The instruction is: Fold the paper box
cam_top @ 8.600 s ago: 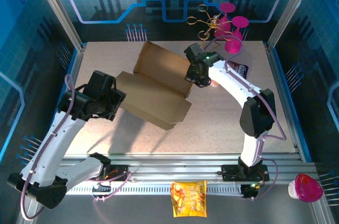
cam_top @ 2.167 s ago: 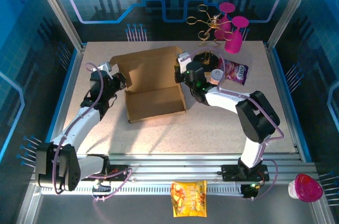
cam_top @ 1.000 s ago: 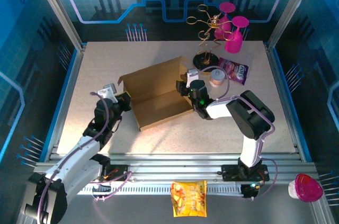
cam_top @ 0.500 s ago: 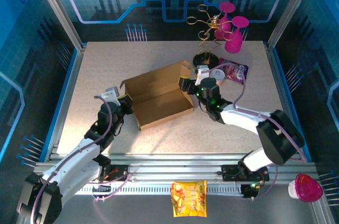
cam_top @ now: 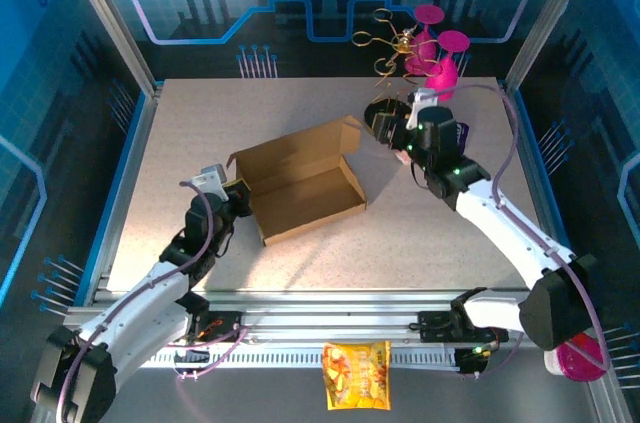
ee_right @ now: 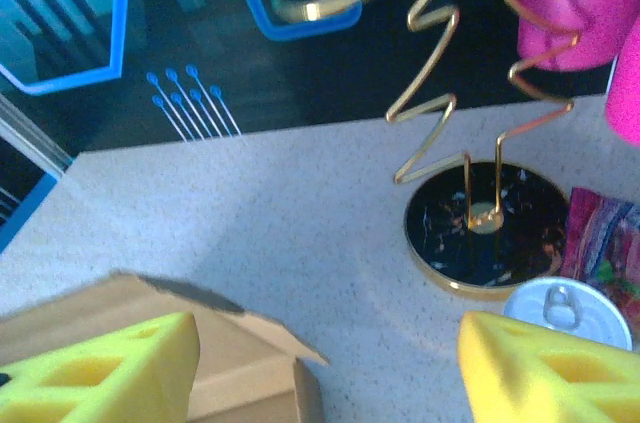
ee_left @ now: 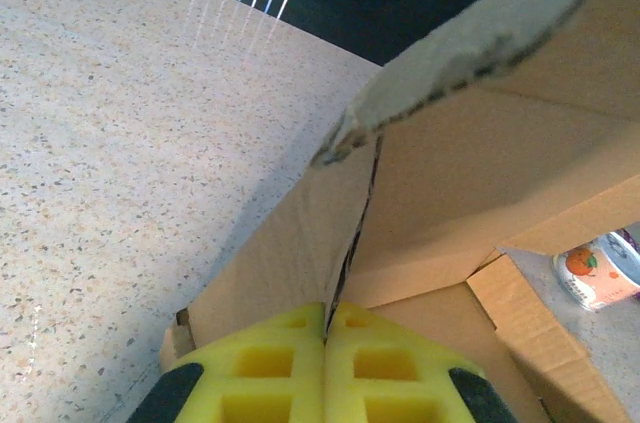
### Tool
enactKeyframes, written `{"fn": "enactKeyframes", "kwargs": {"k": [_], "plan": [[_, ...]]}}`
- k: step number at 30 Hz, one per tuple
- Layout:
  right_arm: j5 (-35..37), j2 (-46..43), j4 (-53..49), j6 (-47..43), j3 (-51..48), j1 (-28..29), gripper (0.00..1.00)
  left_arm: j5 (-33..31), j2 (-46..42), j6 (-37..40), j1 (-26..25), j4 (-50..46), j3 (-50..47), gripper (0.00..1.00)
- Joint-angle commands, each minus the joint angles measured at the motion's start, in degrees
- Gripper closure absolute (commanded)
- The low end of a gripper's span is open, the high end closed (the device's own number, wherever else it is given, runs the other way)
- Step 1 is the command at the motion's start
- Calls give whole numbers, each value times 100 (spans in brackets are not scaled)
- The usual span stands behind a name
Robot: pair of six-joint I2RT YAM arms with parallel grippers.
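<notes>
Brown paper box (cam_top: 300,181) apparently within low left end effector (ee_left: 325,313)

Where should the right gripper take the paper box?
Grip the upright back flap of the paper box at its right corner, from the right: a thin free edge facing the right gripper, while the left gripper pinches the opposite wall.

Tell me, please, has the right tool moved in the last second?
Yes: the right tool left the paper box, moving back-right toward the gold stand.

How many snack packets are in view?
2. A purple packet lies beside the gold stand's base; an orange packet lies outside the table's near rail. The box could hide more.
</notes>
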Motion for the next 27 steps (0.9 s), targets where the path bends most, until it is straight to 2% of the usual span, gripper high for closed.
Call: {"fn": "enactKeyframes", "kwargs": {"k": [1,8,14,22,27], "plan": [[-82,370,-1221,311,814,-37,30,102,-237,291,-54,-169,-60,100],[-637,1248,-1844,903,1991,-71,27,365,-682,500,-58,-268,-189,100],[-1047,2079,-2628,1600,2996,57,26,322,-699,461,-58,-64,-341,100],[-1219,2964,-3023,2034,3695,237,25,355,-449,463,-58,65,-291,100],[-1449,3228,-3137,2152,3827,290,25,342,-316,503,-58,72,-190,100]]}}
